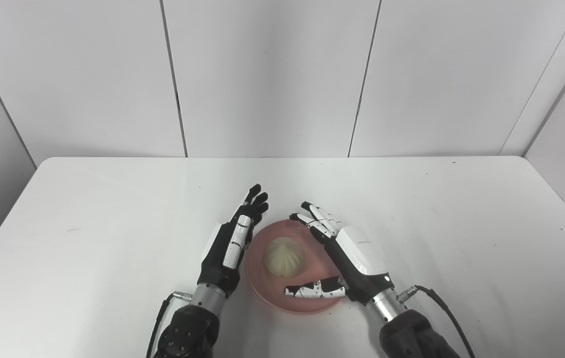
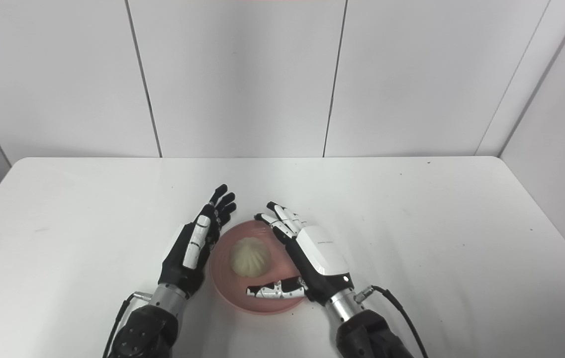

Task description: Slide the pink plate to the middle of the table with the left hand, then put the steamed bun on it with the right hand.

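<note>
Lying between open fingers (image 1: 320, 219): steamed bun (image 1: 284, 256).

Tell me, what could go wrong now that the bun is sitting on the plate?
The right hand is open with its thumb stretched across the pink plate close to the steamed bun; pulling back carelessly could knock the bun off or drag the plate. The left hand, open beside the plate's left rim, could nudge the plate if it swings sideways. The plate also sits fairly near the table's front edge.
</note>
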Controlling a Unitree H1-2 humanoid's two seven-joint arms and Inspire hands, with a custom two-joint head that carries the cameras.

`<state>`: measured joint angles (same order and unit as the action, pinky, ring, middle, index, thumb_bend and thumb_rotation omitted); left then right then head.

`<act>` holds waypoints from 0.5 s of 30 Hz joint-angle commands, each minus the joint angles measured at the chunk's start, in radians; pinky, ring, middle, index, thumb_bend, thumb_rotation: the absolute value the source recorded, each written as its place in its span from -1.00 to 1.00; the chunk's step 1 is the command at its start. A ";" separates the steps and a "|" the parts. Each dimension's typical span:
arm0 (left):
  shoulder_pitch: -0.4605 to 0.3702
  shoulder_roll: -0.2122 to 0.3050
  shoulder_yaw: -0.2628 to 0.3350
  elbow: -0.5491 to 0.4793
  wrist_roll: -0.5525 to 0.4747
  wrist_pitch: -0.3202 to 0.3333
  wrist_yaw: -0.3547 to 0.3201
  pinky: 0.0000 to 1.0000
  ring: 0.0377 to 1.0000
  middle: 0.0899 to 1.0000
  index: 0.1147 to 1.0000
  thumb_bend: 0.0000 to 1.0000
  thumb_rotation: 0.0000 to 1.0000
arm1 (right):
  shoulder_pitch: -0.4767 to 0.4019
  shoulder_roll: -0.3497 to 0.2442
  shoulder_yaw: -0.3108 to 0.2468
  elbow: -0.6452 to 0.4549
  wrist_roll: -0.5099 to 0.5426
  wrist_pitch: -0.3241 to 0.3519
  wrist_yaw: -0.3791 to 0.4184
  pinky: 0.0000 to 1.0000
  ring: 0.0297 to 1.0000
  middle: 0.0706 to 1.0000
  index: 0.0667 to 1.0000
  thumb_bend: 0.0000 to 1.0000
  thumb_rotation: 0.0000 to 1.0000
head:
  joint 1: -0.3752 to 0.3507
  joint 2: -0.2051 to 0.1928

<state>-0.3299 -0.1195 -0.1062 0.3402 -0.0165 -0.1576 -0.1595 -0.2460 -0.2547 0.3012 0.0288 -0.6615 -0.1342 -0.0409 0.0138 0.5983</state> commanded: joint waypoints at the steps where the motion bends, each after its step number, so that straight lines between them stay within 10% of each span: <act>1: 0.038 0.006 0.001 0.036 -0.006 -0.023 0.003 1.00 0.91 0.90 0.87 0.31 1.00 | -0.021 -0.004 -0.017 -0.019 0.022 -0.045 -0.010 0.91 0.98 0.99 0.72 0.30 -0.15 | 0.000 -0.001; 15: 0.048 0.001 0.007 0.012 0.000 -0.005 0.011 1.00 0.98 0.95 0.92 0.32 1.00 | 0.017 0.086 -0.168 0.075 0.294 -0.157 -0.097 0.91 1.00 1.00 1.00 0.21 0.57 | 0.037 -0.009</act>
<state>-0.3272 -0.1201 -0.0948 0.3301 -0.0165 -0.1506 -0.1572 -0.2228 -0.1871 0.1494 0.1034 -0.4175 -0.2490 -0.1328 0.0505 0.5906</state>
